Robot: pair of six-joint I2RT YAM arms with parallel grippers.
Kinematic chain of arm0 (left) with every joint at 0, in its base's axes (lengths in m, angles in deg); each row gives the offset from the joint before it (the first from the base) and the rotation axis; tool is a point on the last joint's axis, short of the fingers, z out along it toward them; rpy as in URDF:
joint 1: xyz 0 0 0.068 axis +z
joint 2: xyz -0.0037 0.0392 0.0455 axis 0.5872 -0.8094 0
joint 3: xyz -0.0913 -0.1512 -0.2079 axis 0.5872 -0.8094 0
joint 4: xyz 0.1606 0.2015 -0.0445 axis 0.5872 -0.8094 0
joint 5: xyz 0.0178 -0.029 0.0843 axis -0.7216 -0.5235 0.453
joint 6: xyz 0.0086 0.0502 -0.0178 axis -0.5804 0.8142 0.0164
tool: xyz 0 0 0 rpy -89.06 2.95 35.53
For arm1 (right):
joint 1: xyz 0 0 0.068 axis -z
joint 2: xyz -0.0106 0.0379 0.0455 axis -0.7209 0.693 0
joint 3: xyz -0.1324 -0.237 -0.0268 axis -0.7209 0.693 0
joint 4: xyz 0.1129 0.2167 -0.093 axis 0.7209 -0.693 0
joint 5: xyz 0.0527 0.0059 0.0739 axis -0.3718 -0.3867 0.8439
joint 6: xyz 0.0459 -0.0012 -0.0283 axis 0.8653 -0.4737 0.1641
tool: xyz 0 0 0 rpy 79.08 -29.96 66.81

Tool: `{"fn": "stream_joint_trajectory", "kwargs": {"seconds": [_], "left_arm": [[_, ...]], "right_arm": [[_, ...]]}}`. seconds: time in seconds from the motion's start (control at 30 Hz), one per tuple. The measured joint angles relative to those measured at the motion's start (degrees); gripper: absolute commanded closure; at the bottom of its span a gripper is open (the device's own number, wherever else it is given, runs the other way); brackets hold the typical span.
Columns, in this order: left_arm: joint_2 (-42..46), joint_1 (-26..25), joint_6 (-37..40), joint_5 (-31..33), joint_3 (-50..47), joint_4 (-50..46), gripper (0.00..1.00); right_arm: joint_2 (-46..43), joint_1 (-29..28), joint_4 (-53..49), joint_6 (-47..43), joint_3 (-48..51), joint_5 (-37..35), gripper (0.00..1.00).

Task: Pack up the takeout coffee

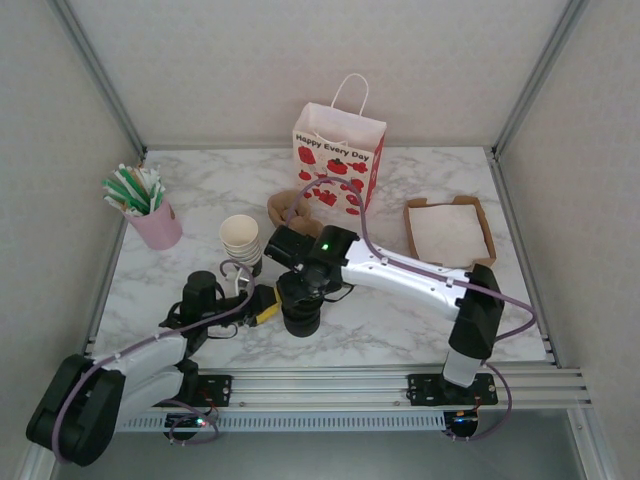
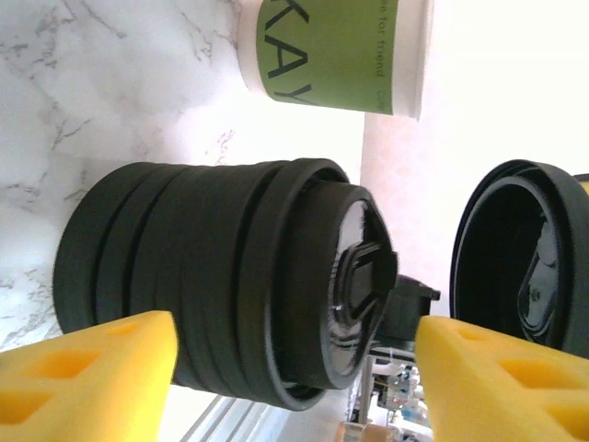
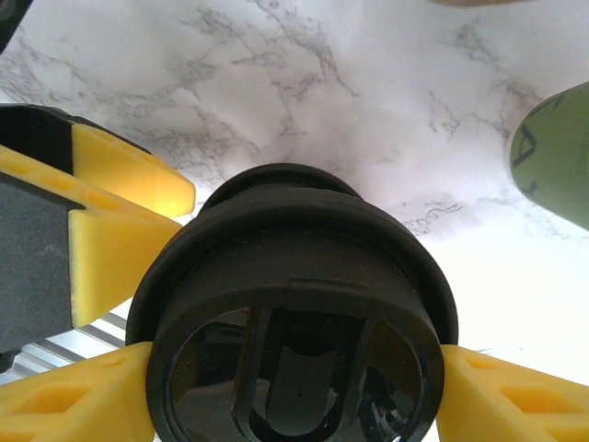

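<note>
The takeout coffee is out of view. A squat stack of black lids (image 2: 212, 276) stands on the marble table (image 1: 400, 320), and my left gripper (image 2: 294, 368) is at its left, open, with a gap at one yellow finger. My right gripper (image 3: 294, 387) hangs just above that stack (image 1: 300, 322), shut on a single black lid (image 3: 294, 341), both yellow pads pressing the lid's rim. In the left wrist view this lid (image 2: 520, 258) hangs apart from the stack. A stack of lidless green cups (image 2: 331, 55) with white rims (image 1: 240, 238) stands just behind.
A white paper bag with red prints (image 1: 340, 160) stands open at the back centre. A brown item (image 1: 285, 210) lies in front of it, a cardboard tray (image 1: 445, 230) to the right, and a pink cup of straws (image 1: 150, 215) at the left.
</note>
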Motion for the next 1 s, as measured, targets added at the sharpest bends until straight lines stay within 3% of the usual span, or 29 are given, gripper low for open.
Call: {"fn": "stream_joint_trajectory", "kwargs": {"seconds": [0.1,0.27,0.4,0.7,1.0], "left_arm": [[4.55,0.0,2.56,2.05,3.61,-8.5,0.01],[10.54,-1.11,5.05,5.75,9.7,-18.88,0.0],[12.15,-5.18,6.23,9.86,14.27,-25.7,0.0],[7.61,-18.67,10.1,25.73,28.55,-36.24,0.0],[-0.04,-20.39,18.29,37.59,37.44,-38.05,0.0]], "right_arm": [[-2.97,0.28,-0.11,-0.02,0.9,-0.46,0.27],[-8.48,2.08,-0.68,-0.22,3.58,-1.81,0.27],[-12.87,4.46,-1.57,-0.42,6.6,-2.86,0.27],[-23.82,12.22,-2.93,-1.79,14.58,-3.54,0.26],[-27.61,20.7,-4.24,-5.62,17.62,-2.67,0.27]]}}
